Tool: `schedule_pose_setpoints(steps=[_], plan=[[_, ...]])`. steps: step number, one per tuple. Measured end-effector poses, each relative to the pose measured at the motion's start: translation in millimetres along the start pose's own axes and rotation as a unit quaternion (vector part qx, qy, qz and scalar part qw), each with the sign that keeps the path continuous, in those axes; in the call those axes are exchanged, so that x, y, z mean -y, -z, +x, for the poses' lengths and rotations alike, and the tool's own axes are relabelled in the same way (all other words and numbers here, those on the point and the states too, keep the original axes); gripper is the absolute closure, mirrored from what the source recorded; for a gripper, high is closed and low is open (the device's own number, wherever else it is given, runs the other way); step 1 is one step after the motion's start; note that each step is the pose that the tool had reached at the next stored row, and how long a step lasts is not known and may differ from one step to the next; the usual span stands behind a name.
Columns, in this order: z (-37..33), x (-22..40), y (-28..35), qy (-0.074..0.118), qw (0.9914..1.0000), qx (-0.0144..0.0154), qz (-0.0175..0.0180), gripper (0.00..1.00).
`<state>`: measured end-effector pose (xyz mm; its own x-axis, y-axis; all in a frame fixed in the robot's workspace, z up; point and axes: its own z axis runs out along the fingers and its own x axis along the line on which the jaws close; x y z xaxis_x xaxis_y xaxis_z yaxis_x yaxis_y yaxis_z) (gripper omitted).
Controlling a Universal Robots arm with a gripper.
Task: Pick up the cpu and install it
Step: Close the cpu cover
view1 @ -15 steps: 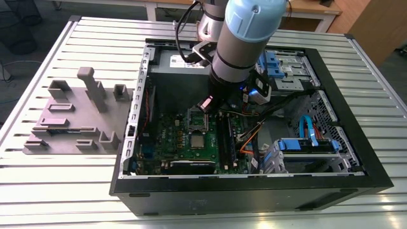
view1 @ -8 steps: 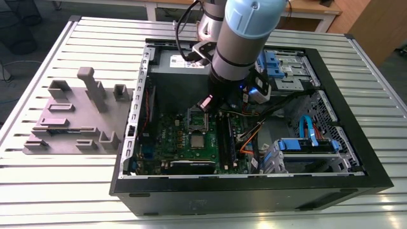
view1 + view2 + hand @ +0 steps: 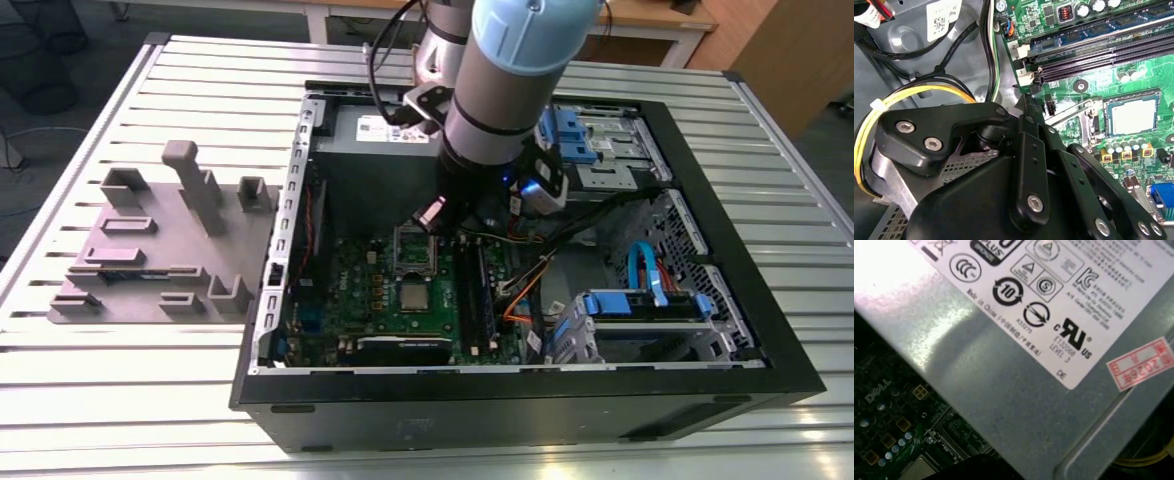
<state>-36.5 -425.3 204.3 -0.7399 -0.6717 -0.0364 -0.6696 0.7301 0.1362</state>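
The cpu (image 3: 416, 296) is a small silver square lying flat on the green motherboard (image 3: 360, 290) inside the open computer case. In the second wrist view the cpu (image 3: 1133, 116) sits inside a metal surround, with nothing touching it. A metal-framed socket part with a dark centre (image 3: 416, 252) stands just beyond it. My gripper (image 3: 434, 215) hangs from the arm over the far end of the board, beside that frame and apart from the cpu. Its black linkage (image 3: 1026, 107) shows in the second wrist view, with nothing visibly held.
The grey power supply (image 3: 1019, 380) lies close beside the wrist. Memory slots (image 3: 1104, 55), yellow and black cables (image 3: 919, 95) and blue drive cages (image 3: 641, 310) crowd the case. A mauve-grey tray with upright blocks (image 3: 147, 250) stands on the slatted table (image 3: 134, 400) at the exterior view's left.
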Motion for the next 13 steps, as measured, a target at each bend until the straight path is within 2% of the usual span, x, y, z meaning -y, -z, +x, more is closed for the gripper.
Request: schedule_pose_setpoints(steps=[5,7,13], plan=[[0.1,-0.9,1.8,0.000,1.00000,-0.0012,0.0005,0.90],[0.5,-1.2,2.4,0.000,0.99999,-0.0038,0.0032,0.90],[1.2,-2.6,5.8,0.000,0.99998,-0.0047,0.0043,0.90]])
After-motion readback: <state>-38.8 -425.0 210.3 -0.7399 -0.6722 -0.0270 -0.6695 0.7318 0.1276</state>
